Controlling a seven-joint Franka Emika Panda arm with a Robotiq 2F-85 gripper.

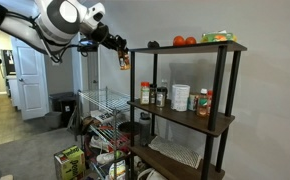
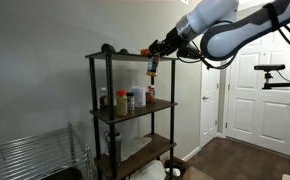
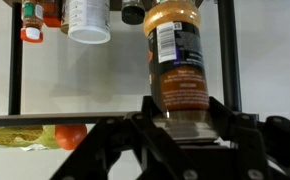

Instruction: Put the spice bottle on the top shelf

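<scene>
My gripper (image 1: 120,47) is shut on the cap end of the spice bottle (image 1: 124,60), which hangs down from it. In both exterior views the bottle (image 2: 152,66) is in the air just in front of the tall rack, with its body slightly below the top shelf (image 1: 190,47) and apart from it. The top shelf (image 2: 125,56) is a dark board. The wrist view is upside down. There the reddish-brown bottle (image 3: 177,70) sits between my fingers (image 3: 180,125), and the top shelf's edge (image 3: 45,119) shows at the left.
Tomatoes (image 1: 185,41), a green packet (image 1: 217,37) and a dark object (image 1: 153,43) lie on the top shelf. The middle shelf holds a white jar (image 1: 180,96), an orange bottle with a red cap (image 1: 204,102) and small bottles. A chrome wire rack (image 1: 103,110) stands beside the tall rack.
</scene>
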